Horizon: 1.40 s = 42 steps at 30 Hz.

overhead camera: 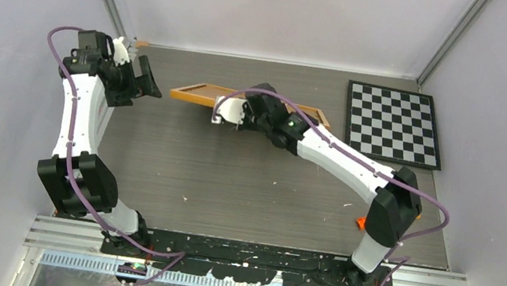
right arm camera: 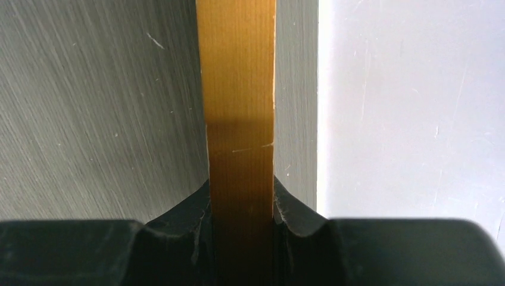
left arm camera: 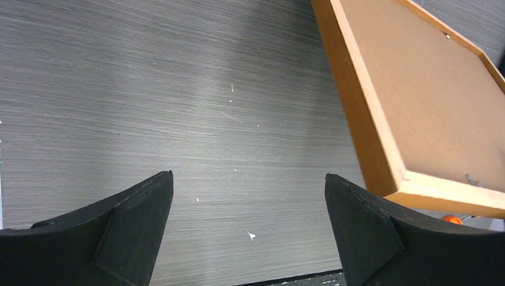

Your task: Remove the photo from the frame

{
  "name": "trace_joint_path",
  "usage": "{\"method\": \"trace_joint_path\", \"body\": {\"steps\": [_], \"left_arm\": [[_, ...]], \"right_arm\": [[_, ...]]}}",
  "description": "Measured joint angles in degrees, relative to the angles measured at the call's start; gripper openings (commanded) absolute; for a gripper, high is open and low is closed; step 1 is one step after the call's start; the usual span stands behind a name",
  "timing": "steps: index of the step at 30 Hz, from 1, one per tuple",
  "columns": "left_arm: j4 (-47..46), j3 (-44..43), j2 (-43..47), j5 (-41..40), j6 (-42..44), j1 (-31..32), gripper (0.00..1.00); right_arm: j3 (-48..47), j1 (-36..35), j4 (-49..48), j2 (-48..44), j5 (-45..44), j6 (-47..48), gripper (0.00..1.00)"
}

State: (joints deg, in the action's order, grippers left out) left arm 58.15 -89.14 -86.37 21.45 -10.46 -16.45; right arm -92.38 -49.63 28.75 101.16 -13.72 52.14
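Two claws hang over the upper part of the table (overhead camera: 230, 177). The right claw (overhead camera: 230, 115) is clamped on the orange-brown rim of the frame (overhead camera: 196, 93). The frame sits tilted at upper centre, and the left wrist view shows its plain brown back. The photo is hidden from view. The left claw (overhead camera: 147, 82) gapes wide with nothing in it, just left of the frame's end. A checkerboard (overhead camera: 392, 123) lies at upper right, apart from the frame. A small orange scrap (overhead camera: 359, 222) sits by the right arm at lower right.
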Motion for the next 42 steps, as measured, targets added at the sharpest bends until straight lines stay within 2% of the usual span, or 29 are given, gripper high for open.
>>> {"method": "trace_joint_path", "body": {"steps": [8,13,18,24,27,32,35,38,42], "left_arm": [[2.0,0.0,0.1,0.2,1.1,-0.2,1.0],[2.8,0.9,1.4,0.2,2.4,-0.2,1.0],[3.8,4.7,5.3,0.2,3.8,-0.2,1.0],[4.4,9.3,9.5,0.5,5.1,-0.2,1.0],[4.9,11.8,12.0,0.8,5.7,-0.2,1.0],[6.1,13.7,13.9,2.3,6.7,-0.2,1.0],[6.5,14.1,13.9,3.3,7.0,-0.2,1.0],[7.0,14.1,13.9,5.6,8.4,-0.2,1.0],[8.2,14.1,13.9,9.5,11.8,-0.2,1.0]], "right_arm": [[24.2,-4.0,-17.3,-10.0,-1.9,2.8,0.43],[35.1,-6.9,-21.0,-12.4,-1.3,0.1,0.46],[42.9,-9.6,-30.1,-11.2,-3.8,-1.0,0.48],[44.4,-10.8,-36.0,-6.5,-4.9,-3.7,0.56],[44.8,-10.9,-35.9,-5.4,-3.8,-5.6,0.63],[45.2,-11.0,-32.6,-5.0,-0.7,-8.9,0.67],[44.8,-11.0,-31.3,-5.0,0.4,-10.5,0.84],[42.7,-11.0,-28.7,-5.0,2.6,-12.9,0.96],[40.6,-11.0,-22.6,-5.8,6.6,-16.0,1.0]]}}
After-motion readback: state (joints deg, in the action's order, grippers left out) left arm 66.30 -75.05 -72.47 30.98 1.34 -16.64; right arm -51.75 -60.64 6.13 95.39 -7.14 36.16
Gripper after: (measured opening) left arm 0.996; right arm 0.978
